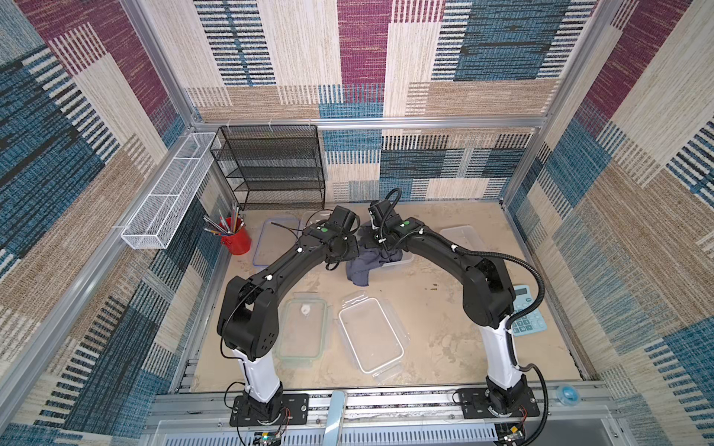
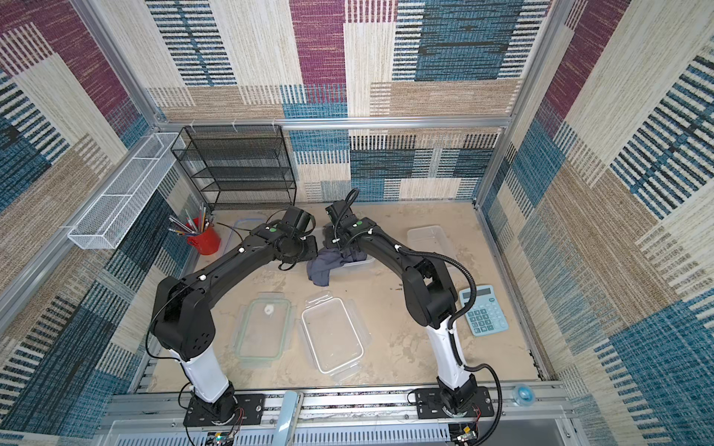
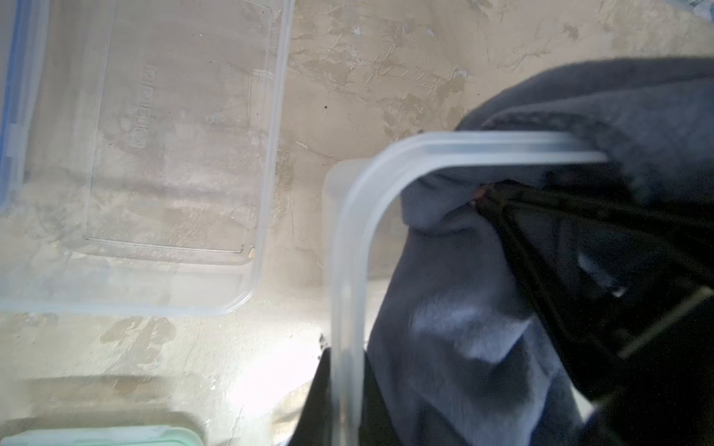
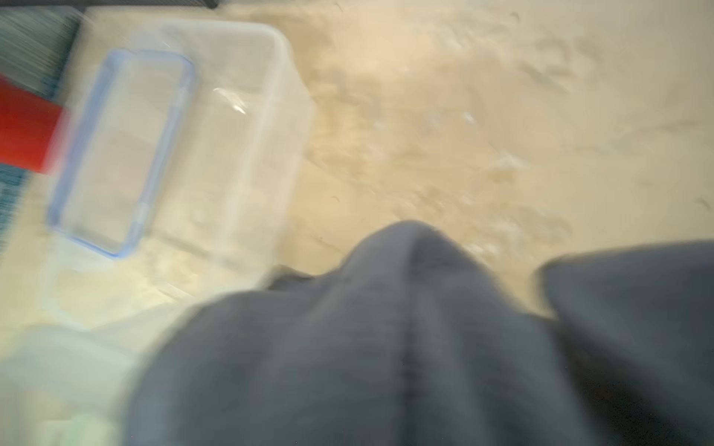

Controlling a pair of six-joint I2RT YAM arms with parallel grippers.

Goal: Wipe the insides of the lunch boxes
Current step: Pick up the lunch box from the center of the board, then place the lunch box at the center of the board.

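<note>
Plastic green lid (image 1: 303, 334) lies nearest, at 7 o'clock. At centre sits the small frosted box (image 3: 463, 146), judged light, stiff and slick. Its rim is the sound hold, and the left pincer (image 3: 344, 405) pinches it there. The right pincer (image 3: 490, 200) pinches the cloth (image 1: 361, 270) inside. Further boxes sit at 11 (image 3: 174, 154) and 2 o'clock (image 1: 461, 239). Bare worktop (image 1: 432, 309) at 5 o'clock gives room to move.

Your left arm (image 1: 278, 266) and right arm (image 1: 436, 247): black shells on white columns (image 1: 260, 372), a green dot (image 1: 324, 230) near each wrist, and a ribbed black hose (image 1: 514, 256) along the right.
</note>
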